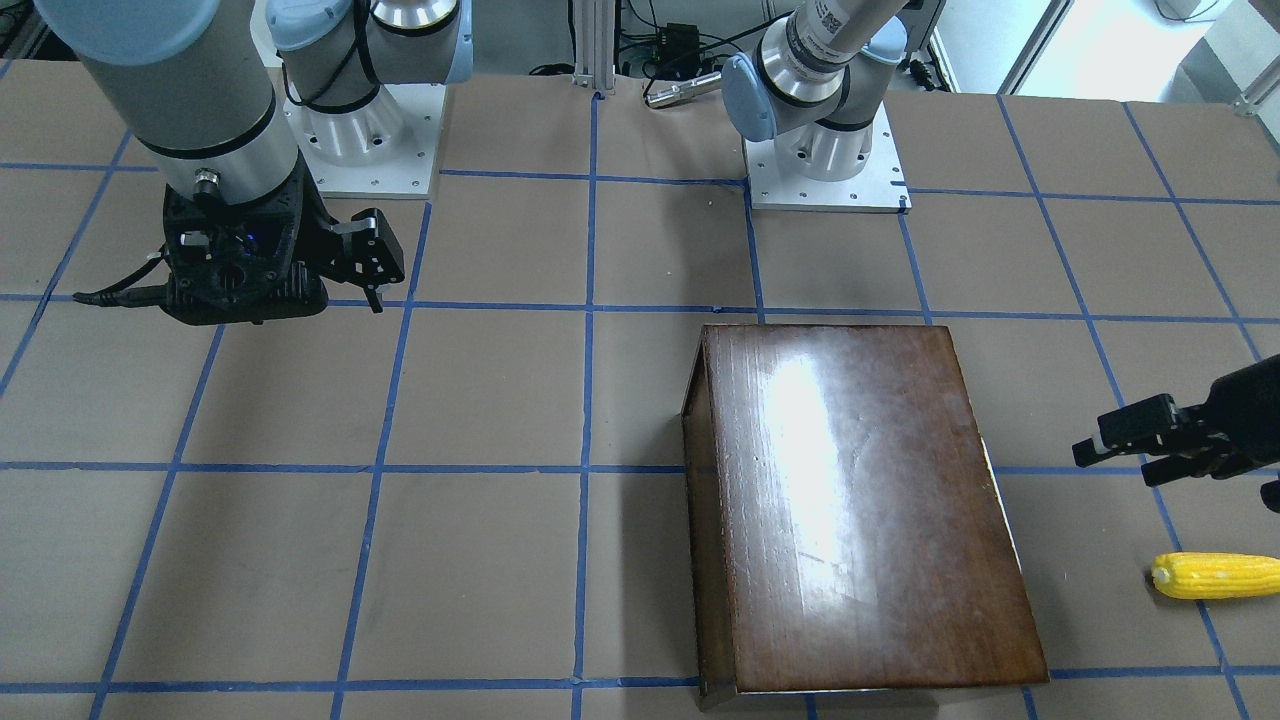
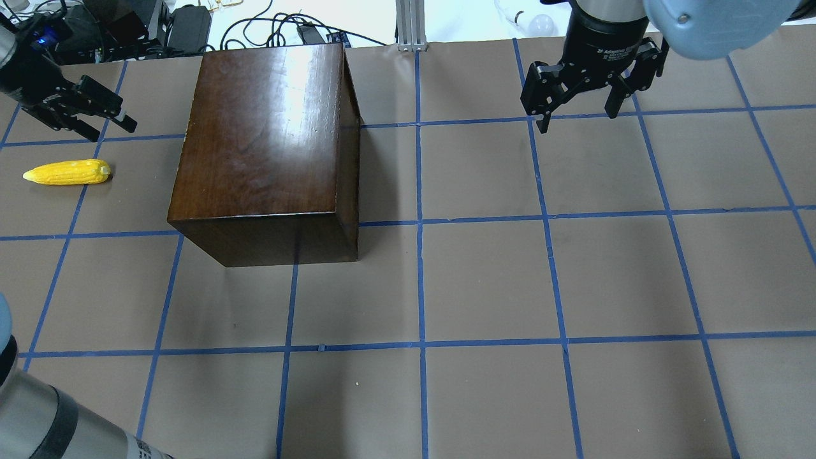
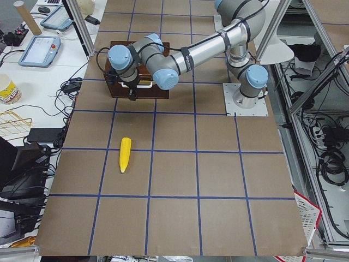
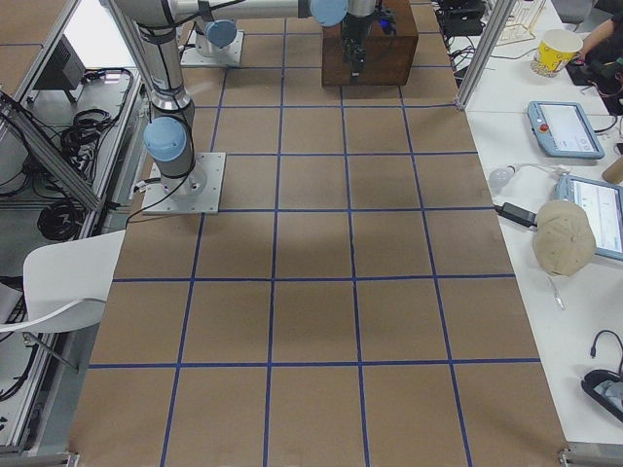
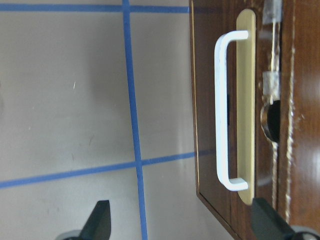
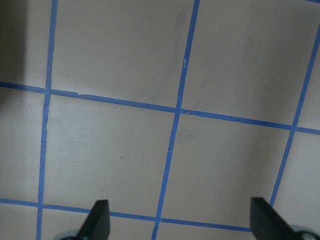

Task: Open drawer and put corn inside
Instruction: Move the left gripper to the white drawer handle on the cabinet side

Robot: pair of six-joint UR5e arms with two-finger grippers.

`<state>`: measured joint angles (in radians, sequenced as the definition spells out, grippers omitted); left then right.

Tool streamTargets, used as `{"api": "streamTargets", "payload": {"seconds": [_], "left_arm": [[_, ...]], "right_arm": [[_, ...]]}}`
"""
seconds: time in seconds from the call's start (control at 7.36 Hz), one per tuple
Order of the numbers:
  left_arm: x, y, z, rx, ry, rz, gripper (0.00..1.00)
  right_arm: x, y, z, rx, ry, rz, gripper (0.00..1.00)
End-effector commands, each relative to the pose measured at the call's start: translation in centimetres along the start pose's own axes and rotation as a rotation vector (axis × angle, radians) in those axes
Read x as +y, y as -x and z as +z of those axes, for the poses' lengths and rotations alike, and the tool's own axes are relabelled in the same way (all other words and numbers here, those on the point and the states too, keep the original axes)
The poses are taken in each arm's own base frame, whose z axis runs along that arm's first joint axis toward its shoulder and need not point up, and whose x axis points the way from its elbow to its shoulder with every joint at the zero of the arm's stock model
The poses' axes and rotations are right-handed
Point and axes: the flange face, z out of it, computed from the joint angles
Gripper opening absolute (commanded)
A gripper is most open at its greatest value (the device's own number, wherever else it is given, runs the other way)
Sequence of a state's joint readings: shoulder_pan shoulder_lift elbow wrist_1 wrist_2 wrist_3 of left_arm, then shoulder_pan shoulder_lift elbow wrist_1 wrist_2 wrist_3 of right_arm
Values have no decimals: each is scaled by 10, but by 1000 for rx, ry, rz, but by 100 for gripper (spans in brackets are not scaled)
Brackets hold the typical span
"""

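The dark-brown cabinet (image 2: 268,146) stands on the table's left half, as the overhead view shows. Its drawer (image 5: 207,100) is shut; the front panel with a white handle (image 5: 222,110) shows in the left wrist view. The yellow corn (image 2: 67,172) lies flat on the table beside the drawer side and also shows in the front-facing view (image 1: 1215,575). My left gripper (image 2: 115,131) is open and empty. It hovers a little beyond the corn, its fingers pointing mostly down at the table. My right gripper (image 2: 579,121) is open and empty over bare table on the right, far from the cabinet.
The table is brown paper with a blue tape grid (image 2: 421,223). Both arm bases (image 1: 825,170) stand at the robot's edge. Cables and boxes (image 2: 191,25) lie past the far edge. Side benches hold tablets (image 4: 565,126) and a cup (image 4: 557,49).
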<state>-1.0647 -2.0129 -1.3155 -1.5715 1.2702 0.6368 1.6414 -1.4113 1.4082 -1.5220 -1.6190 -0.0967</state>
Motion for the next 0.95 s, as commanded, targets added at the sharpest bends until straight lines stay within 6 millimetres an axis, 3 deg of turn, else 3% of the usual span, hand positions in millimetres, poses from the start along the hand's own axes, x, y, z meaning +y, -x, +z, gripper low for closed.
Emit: {"api": "streamTargets", "payload": {"seconds": [0.0, 0.54, 0.81], "left_arm": [[-14, 7, 28, 76, -21, 8, 100], [-19, -11, 61, 97, 33, -66, 100], [-20, -8, 69, 98, 44, -131, 100]], "right_arm": [[0, 0, 0, -1, -1, 0, 100], [0, 0, 0, -1, 0, 0, 100], [0, 0, 0, -1, 0, 0, 100]]}}
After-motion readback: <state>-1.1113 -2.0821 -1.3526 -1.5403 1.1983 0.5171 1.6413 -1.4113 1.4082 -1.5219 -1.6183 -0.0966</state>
